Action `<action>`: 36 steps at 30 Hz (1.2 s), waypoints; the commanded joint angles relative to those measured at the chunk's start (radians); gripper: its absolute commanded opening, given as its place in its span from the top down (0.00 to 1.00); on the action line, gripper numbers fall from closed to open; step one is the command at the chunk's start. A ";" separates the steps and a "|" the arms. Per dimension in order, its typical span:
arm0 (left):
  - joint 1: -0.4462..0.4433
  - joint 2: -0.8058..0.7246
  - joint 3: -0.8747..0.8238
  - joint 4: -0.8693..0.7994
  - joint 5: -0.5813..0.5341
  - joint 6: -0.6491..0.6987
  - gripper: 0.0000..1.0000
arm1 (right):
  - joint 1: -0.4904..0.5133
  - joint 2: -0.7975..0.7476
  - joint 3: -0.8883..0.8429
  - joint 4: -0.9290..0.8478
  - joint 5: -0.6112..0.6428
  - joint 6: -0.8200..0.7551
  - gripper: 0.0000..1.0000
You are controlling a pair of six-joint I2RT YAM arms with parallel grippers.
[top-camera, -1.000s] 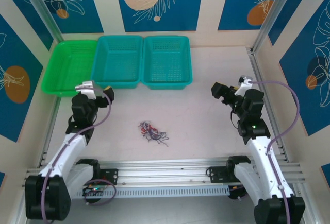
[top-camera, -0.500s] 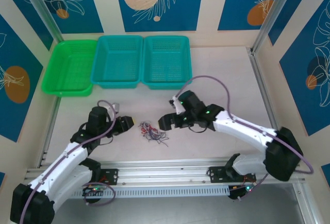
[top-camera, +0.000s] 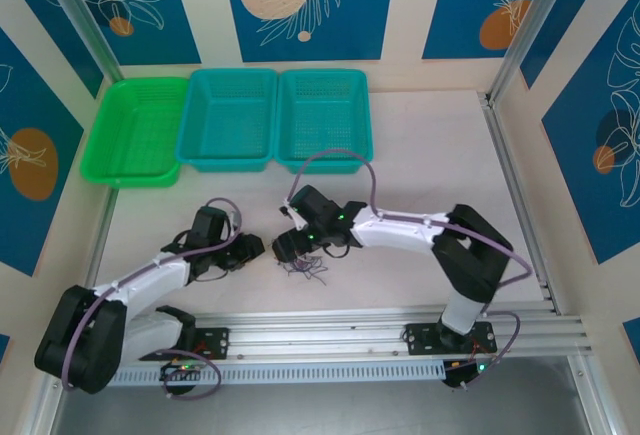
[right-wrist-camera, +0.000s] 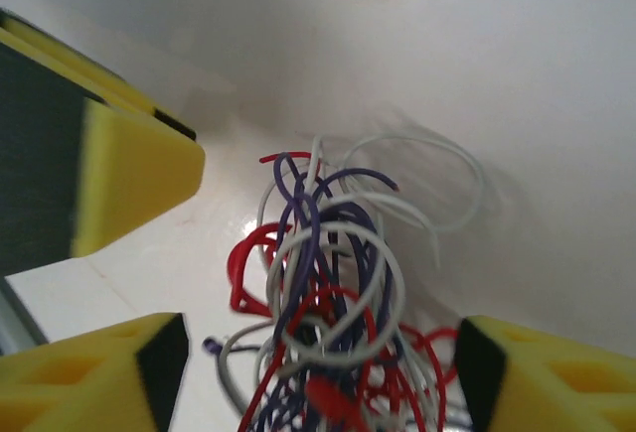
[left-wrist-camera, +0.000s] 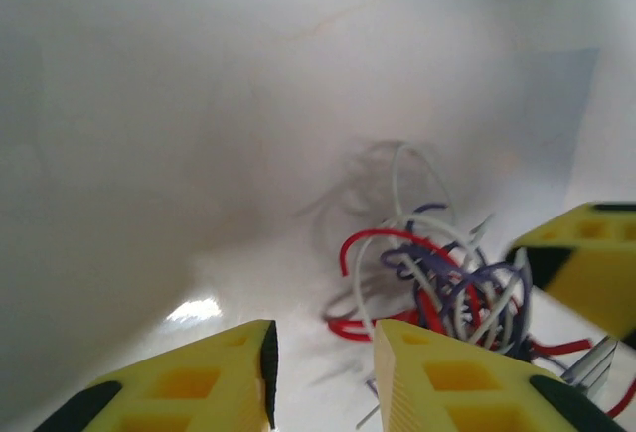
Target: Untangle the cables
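Observation:
The cables (top-camera: 304, 271) lie as one small tangle of thin red, white and purple loops on the white table, in front of the arms' bases. In the right wrist view the tangle (right-wrist-camera: 333, 293) sits between the wide-apart yellow fingers of my right gripper (right-wrist-camera: 318, 377), which is open and straddles it. My right gripper (top-camera: 287, 248) hangs low over the tangle's left end. My left gripper (left-wrist-camera: 323, 367) is open with bare table between its fingers; the cables (left-wrist-camera: 427, 283) lie just ahead and to the right of it. In the top view the left gripper (top-camera: 252, 249) faces the right one closely.
A green basket (top-camera: 135, 130) and two teal baskets (top-camera: 230, 115), (top-camera: 325, 115) stand along the back wall. The right gripper's yellow finger (left-wrist-camera: 586, 263) shows at the right edge of the left wrist view. An aluminium rail (top-camera: 330, 340) runs along the near edge.
Both arms have swung in from the sides to the tangle. The right gripper moved left and down over the cables; the left gripper moved right, close beside it.

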 commanded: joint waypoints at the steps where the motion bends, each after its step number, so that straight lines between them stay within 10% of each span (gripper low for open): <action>1: -0.004 -0.037 0.001 0.018 -0.065 -0.036 0.66 | 0.014 0.036 0.027 -0.007 -0.035 -0.026 0.45; 5: -0.003 -0.090 -0.009 -0.033 -0.077 -0.055 0.65 | 0.015 0.023 -0.002 0.011 -0.046 -0.037 0.84; 9: -0.003 -0.145 -0.031 0.029 0.021 -0.171 0.55 | -0.010 -0.085 -0.122 0.176 -0.124 -0.030 1.00; 17: -0.001 -0.338 0.005 0.037 0.012 -0.341 0.40 | -0.130 -0.272 -0.318 0.482 -0.414 0.049 1.00; 36: -0.001 -0.333 0.007 0.251 0.124 -0.418 0.66 | -0.160 -0.324 -0.357 0.599 -0.522 0.124 1.00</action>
